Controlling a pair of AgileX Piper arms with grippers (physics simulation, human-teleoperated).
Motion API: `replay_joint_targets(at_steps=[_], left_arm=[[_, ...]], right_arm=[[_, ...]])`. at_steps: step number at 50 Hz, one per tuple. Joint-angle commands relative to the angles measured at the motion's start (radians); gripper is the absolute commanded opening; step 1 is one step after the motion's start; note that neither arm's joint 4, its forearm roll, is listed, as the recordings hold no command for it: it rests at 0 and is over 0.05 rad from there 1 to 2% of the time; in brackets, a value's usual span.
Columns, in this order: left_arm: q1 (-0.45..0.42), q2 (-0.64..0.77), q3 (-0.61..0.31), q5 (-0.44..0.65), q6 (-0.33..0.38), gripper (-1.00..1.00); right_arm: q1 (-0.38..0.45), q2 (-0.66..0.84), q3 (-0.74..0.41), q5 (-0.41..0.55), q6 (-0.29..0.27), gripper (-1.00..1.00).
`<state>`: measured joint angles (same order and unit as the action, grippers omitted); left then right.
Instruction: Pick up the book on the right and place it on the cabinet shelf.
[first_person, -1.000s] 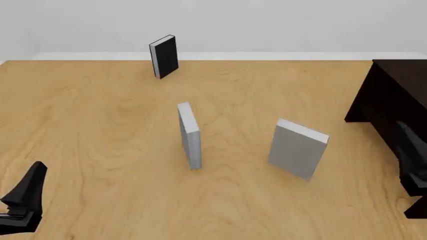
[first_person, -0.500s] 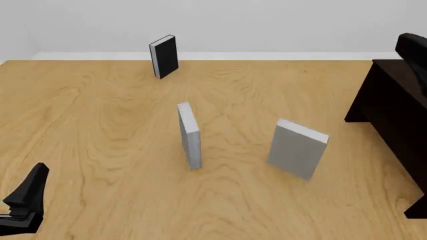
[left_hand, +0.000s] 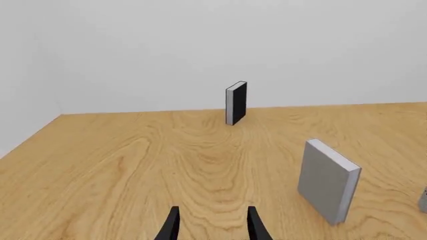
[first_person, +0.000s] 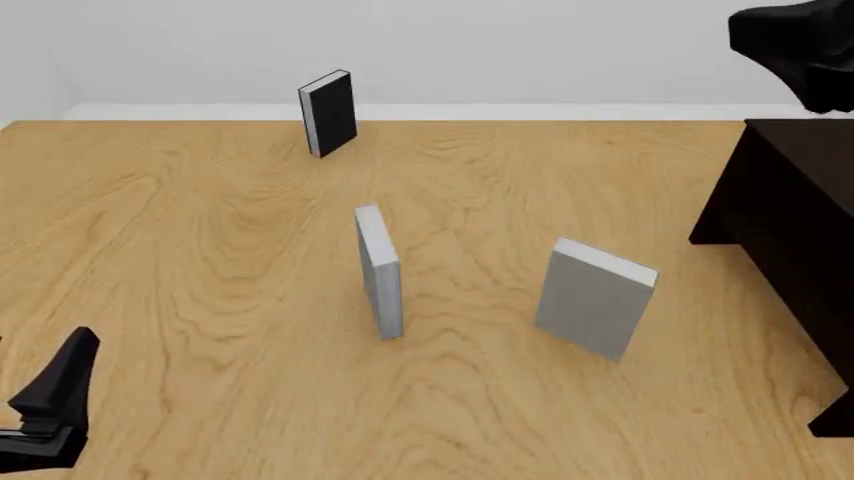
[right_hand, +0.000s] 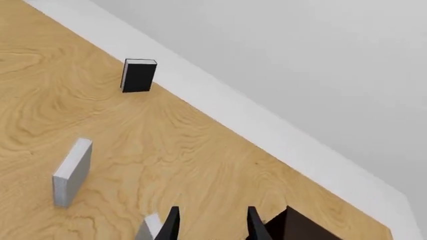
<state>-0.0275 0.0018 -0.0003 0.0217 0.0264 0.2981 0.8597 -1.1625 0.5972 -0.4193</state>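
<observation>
Pale wood-grain table (first_person: 200, 230) under a blank white wall, w/ three hardbacks standing on end. Target is the light-grey book (first_person: 595, 298) on the right: broad, nearly square cover, white page edges, upright on its bottom edge, near the dark cabinet (first_person: 787, 220) but apart from it. Nothing grips it yet.

Right gripper (right_hand: 209, 225) is high up near the cabinet top, fingers spread w/ a gap, holding nothing. Left gripper (left_hand: 211, 226) hangs low at the near left, also parted & empty.

Risks, as I judge them: a book balanced on a thin edge tips easily, so a finger nudging the cover before closing could topple it flat, much harder to pinch then. Smooth plain cover may slip in the fingers. Coming down from above, the arm could clip the cabinet edge. Thin grey book (first_person: 379, 270) mid-table looks alike, so wrong pick is possible. Black book (first_person: 328, 112) stands far back, out of the way
</observation>
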Motion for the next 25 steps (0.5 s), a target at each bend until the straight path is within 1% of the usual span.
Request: replay_joint_targets(at_steps=[1, 4, 6, 7, 8, 9, 10, 11, 12, 13, 15, 16, 18, 19, 20, 22, 24, 25], left_arm=[[-0.009, -0.001, 0.000, 0.007, 0.009, 1.00], [-0.014, -0.001, 0.000, 0.008, 0.010, 1.00], [-0.013, -0.001, 0.000, 0.008, 0.009, 1.00], [-0.014, -0.001, 0.000, 0.008, 0.009, 1.00], [-0.014, -0.001, 0.000, 0.008, 0.009, 1.00], [-0.014, -0.001, 0.000, 0.008, 0.009, 1.00], [-0.014, -0.001, 0.000, 0.008, 0.008, 1.00], [-0.012, -0.001, 0.000, 0.010, 0.009, 1.00], [-0.013, -0.001, 0.000, 0.010, 0.011, 1.00], [-0.016, -0.001, 0.000, 0.010, 0.010, 1.00], [-0.015, -0.001, 0.000, 0.010, 0.008, 1.00], [-0.015, -0.001, 0.000, 0.010, 0.009, 1.00], [-0.016, -0.001, 0.000, 0.010, 0.012, 1.00], [-0.016, -0.001, 0.000, 0.011, 0.015, 1.00], [-0.015, -0.001, 0.000, 0.012, 0.016, 1.00], [-0.010, -0.001, 0.000, 0.011, 0.017, 1.00], [-0.011, -0.001, 0.000, 0.011, 0.019, 1.00], [-0.012, -0.001, 0.000, 0.013, 0.019, 1.00]], right_arm=[[0.046, 0.096, -0.113, 0.111, -0.039, 1.00], [0.046, 0.116, -0.143, 0.129, -0.046, 1.00], [0.049, 0.133, -0.163, 0.148, -0.064, 1.00], [0.043, 0.141, -0.180, 0.156, -0.060, 1.00], [0.042, 0.147, -0.182, 0.164, -0.076, 1.00], [0.035, 0.147, -0.179, 0.163, -0.110, 1.00], [0.026, 0.146, -0.180, 0.156, -0.129, 1.00], [0.032, 0.165, -0.217, 0.177, -0.111, 1.00], [0.031, 0.171, -0.233, 0.186, -0.111, 1.00], [0.024, 0.186, -0.262, 0.200, -0.100, 1.00], [0.040, 0.197, -0.287, 0.213, -0.108, 1.00], [0.039, 0.209, -0.310, 0.228, -0.100, 1.00], [0.059, 0.231, -0.334, 0.260, -0.105, 1.00], [0.074, 0.238, -0.358, 0.269, -0.084, 1.00], [0.047, 0.251, -0.381, 0.270, -0.080, 1.00], [0.050, 0.260, -0.385, 0.273, -0.102, 1.00], [0.052, 0.281, -0.416, 0.293, -0.092, 1.00], [0.044, 0.290, -0.428, 0.296, -0.106, 1.00]])
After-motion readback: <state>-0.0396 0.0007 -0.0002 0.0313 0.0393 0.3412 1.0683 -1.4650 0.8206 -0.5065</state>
